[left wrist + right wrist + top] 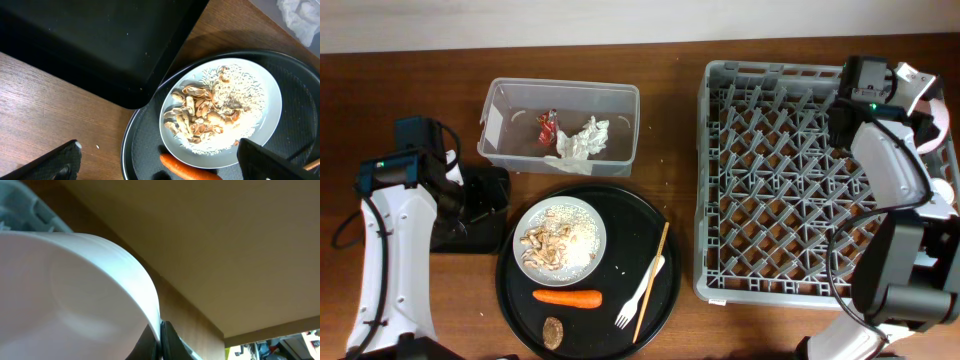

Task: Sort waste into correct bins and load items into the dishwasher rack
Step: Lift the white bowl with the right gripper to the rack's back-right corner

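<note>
My right gripper (920,100) is shut on the rim of the pale pink bowl (934,118) at the far right edge of the grey dishwasher rack (790,180). In the right wrist view the bowl (75,290) fills the left and the fingers (160,340) pinch its rim. My left gripper (470,195) is open and empty over the shallow black tray (490,190). In the left wrist view its fingers (160,165) straddle the carrot (190,171) and the edge of the white plate (265,100). The plate (590,262) holds rice scraps (552,242). The clear tub (560,95) holds the red wrapper (548,126) and the tissue (582,142).
A large round black tray (520,300) holds the plate, the carrot (567,297), a brown lump (553,332), a white fork (640,295) and a wooden stick (655,275). The black tray also shows in the left wrist view (100,45). No cups are in view.
</note>
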You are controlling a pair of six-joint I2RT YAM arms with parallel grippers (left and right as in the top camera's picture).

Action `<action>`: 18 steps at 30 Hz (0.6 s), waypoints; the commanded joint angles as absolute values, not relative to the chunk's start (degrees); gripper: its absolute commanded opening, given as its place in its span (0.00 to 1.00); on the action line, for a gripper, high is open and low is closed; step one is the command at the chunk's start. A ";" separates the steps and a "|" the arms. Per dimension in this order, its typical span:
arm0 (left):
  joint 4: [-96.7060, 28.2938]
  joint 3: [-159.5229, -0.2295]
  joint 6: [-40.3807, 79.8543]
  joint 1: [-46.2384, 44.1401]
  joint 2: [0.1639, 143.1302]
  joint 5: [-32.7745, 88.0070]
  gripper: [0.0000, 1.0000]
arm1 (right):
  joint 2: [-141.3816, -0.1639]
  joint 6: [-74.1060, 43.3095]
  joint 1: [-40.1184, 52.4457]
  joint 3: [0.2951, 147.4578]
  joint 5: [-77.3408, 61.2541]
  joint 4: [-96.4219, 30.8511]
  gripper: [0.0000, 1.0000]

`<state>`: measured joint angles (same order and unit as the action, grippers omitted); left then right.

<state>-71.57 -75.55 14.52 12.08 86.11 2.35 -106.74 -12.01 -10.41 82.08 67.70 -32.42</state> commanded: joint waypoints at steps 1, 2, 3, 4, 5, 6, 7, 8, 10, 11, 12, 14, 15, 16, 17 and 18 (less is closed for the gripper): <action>-71.61 -75.20 13.87 12.27 86.13 2.20 0.99 | -109.08 -12.45 -10.52 82.59 65.95 -32.16 0.04; -71.61 -75.20 13.87 12.27 86.13 2.20 0.99 | -109.47 -12.47 -10.52 82.54 65.84 -32.29 0.04; -71.61 -75.20 13.87 12.27 86.13 2.20 0.99 | -109.67 -12.47 -10.52 82.52 64.93 -32.32 0.04; -71.61 -75.20 13.87 12.27 86.13 2.20 0.99 | -109.73 -12.47 -10.50 82.52 63.83 -32.32 0.04; -71.59 -75.20 13.87 12.27 86.13 2.20 0.99 | -109.73 -12.47 -10.50 82.52 62.94 -32.32 0.04; -71.59 -75.20 13.87 12.27 86.13 2.20 0.99 | -109.73 -12.47 -10.41 82.52 61.56 -32.32 0.04; -71.57 -75.20 13.87 12.27 86.13 2.20 0.99 | -109.73 -12.45 -10.28 82.52 60.69 -32.38 0.04; -71.57 -75.20 13.87 12.27 86.13 2.20 0.99 | -109.73 -12.47 -10.07 82.52 60.23 -32.51 0.04; -71.57 -75.20 13.87 12.27 86.13 2.20 0.99 | -109.75 -12.47 -9.37 82.52 59.72 -32.67 0.04; -71.59 -75.20 13.87 12.27 86.13 2.20 0.99 | -109.78 -12.47 -8.97 82.50 59.70 -32.73 0.04; -71.59 -75.20 13.87 12.27 86.13 2.20 0.99 | -109.78 -12.47 -8.60 82.50 59.66 -32.75 0.04; -71.59 -75.20 13.87 12.27 86.13 2.20 0.99 | -109.78 -12.45 -8.08 82.39 59.64 -32.82 0.04; -71.59 -75.20 13.87 12.27 86.13 2.20 0.99 | -109.78 -12.47 -7.86 82.39 59.64 -33.21 0.04; -71.57 -75.20 13.87 12.27 86.13 2.20 0.99 | -109.78 -12.47 -7.60 82.39 59.53 -33.63 0.04; -71.55 -75.20 13.87 12.27 86.13 2.20 0.99 | -109.78 -12.45 -7.51 82.39 59.59 -33.82 0.04; -71.50 -75.20 13.87 12.27 86.13 2.20 0.99 | -109.78 -12.47 -7.51 82.39 60.29 -33.82 0.04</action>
